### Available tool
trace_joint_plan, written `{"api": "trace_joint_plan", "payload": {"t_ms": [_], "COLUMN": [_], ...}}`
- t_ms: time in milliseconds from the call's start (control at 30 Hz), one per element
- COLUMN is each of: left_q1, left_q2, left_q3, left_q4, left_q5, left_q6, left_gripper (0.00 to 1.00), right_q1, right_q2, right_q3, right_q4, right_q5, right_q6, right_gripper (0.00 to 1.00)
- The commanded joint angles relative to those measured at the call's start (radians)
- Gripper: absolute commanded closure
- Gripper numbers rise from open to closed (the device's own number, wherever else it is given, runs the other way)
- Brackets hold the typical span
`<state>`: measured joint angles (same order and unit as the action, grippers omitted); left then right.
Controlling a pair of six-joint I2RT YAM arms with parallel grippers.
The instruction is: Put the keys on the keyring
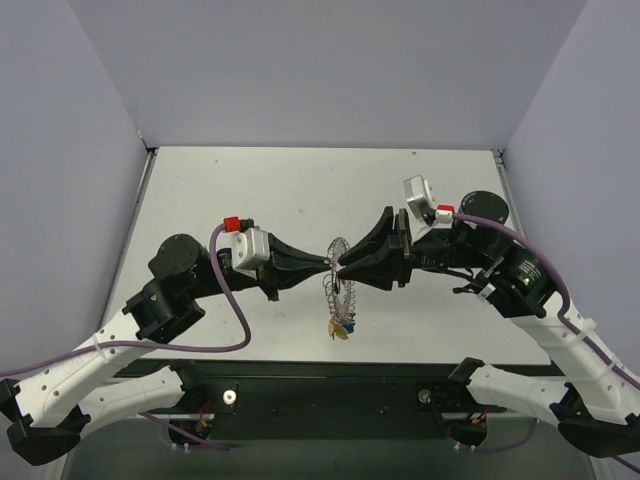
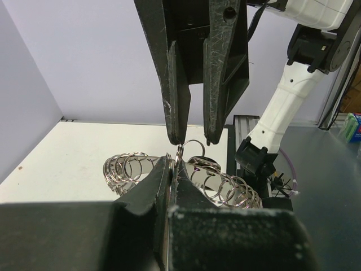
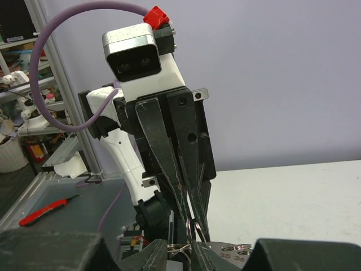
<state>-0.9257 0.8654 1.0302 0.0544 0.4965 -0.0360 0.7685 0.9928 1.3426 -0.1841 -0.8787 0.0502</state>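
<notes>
Both grippers meet tip to tip above the middle of the white table. The keyring (image 1: 337, 292) is a flat metal plate with many small wire rings around its edge, hanging between them. My left gripper (image 1: 329, 265) is shut on one of its loops (image 2: 179, 153). My right gripper (image 1: 344, 266) faces it with its fingers slightly apart, and a small loop (image 2: 195, 148) lies between the tips. Keys with a yellow and a blue head (image 1: 345, 328) dangle from the bottom of the keyring. In the left wrist view the small rings spread to both sides behind my left gripper (image 2: 174, 162). In the right wrist view, wire runs between my right fingertips (image 3: 198, 248).
The table (image 1: 250, 190) is walled at the back and on both sides. Its near edge meets the dark mounting rail (image 1: 330, 395) that carries the arm bases. Off the table, a red-handled tool (image 3: 48, 210) lies on a grey bench.
</notes>
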Motion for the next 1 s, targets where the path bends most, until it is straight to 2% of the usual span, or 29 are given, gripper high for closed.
{"api": "trace_joint_plan", "payload": {"t_ms": [0, 167, 633, 867, 900, 967], "left_q1": [0.002, 0.002, 0.002, 0.001, 0.002, 0.001], "left_q2": [-0.019, -0.019, -0.020, -0.014, -0.012, -0.020], "left_q3": [0.056, 0.051, 0.053, 0.053, 0.053, 0.045], "left_q4": [0.056, 0.056, 0.073, 0.084, 0.082, 0.087], "left_q5": [-0.033, -0.045, -0.013, 0.014, 0.016, 0.017], "left_q6": [0.021, 0.028, 0.010, 0.001, 0.001, 0.001], "left_gripper": [1.00, 1.00, 1.00, 1.00, 1.00, 1.00], "right_q1": [0.009, 0.009, 0.012, 0.012, 0.014, 0.012], "right_q2": [-0.019, -0.028, -0.008, 0.003, 0.007, 0.013], "right_q3": [0.001, 0.000, -0.026, -0.036, -0.036, -0.036], "right_q4": [0.035, 0.035, 0.015, 0.032, 0.032, 0.031], "right_q5": [-0.011, 0.006, 0.066, 0.086, 0.087, 0.087], "right_q6": [0.022, 0.039, 0.011, 0.025, 0.027, 0.028], "right_gripper": [0.73, 0.63, 0.63, 0.75, 0.78, 0.90]}}
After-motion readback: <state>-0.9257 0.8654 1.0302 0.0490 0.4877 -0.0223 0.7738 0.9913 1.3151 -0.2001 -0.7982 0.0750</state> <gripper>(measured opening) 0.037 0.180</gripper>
